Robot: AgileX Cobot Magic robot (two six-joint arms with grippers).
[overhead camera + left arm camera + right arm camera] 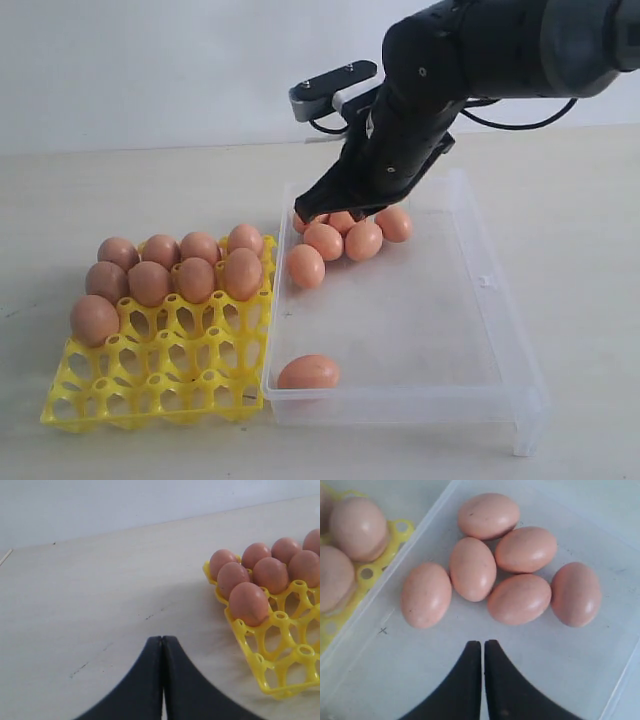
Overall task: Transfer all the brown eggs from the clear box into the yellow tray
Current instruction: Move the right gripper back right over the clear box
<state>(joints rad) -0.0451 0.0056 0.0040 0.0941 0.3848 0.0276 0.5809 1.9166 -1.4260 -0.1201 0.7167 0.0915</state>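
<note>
Your right tool (483, 642) hangs pinched shut and empty over six brown eggs (472, 569) huddled at the far end of the clear box (430, 330), beside the yellow tray (150, 385), so dropping in like that could send them rolling or crack one.

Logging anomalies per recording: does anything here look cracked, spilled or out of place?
Nothing cracked or spilled. One brown egg lies alone in the near-left corner of the clear box, apart from the six clustered eggs by the right end effector.
</note>
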